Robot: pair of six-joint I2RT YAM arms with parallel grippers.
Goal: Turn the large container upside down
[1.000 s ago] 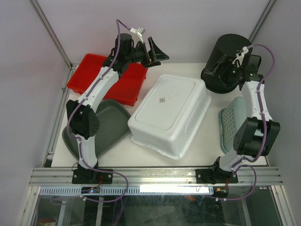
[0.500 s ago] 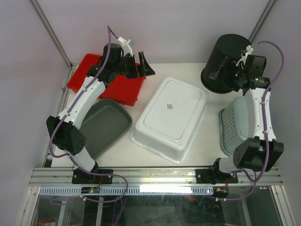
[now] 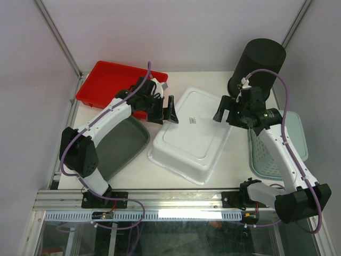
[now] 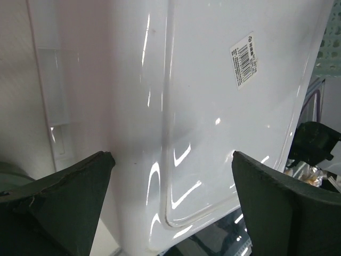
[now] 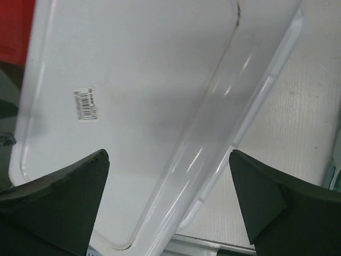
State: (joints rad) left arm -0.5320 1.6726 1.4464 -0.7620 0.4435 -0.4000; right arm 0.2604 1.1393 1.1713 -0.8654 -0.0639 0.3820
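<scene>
The large white container (image 3: 193, 133) lies upside down in the middle of the table, its flat bottom with a small label facing up. It fills the left wrist view (image 4: 213, 106) and the right wrist view (image 5: 138, 106). My left gripper (image 3: 166, 112) is open and empty, just above the tub's left far edge (image 4: 170, 176). My right gripper (image 3: 225, 114) is open and empty, above the tub's right far side, its jaws straddling the long side wall and rim (image 5: 168, 184).
A tall black bucket (image 3: 256, 69) stands upside down at the back right. A red tray (image 3: 109, 80) is at the back left, a dark grey tray (image 3: 120, 146) at the left, a pale green basket (image 3: 290, 160) at the right.
Both arms came down and inward from the back of the table toward the tub's two far corners. The tub has settled slightly and lies flat on its rim.
</scene>
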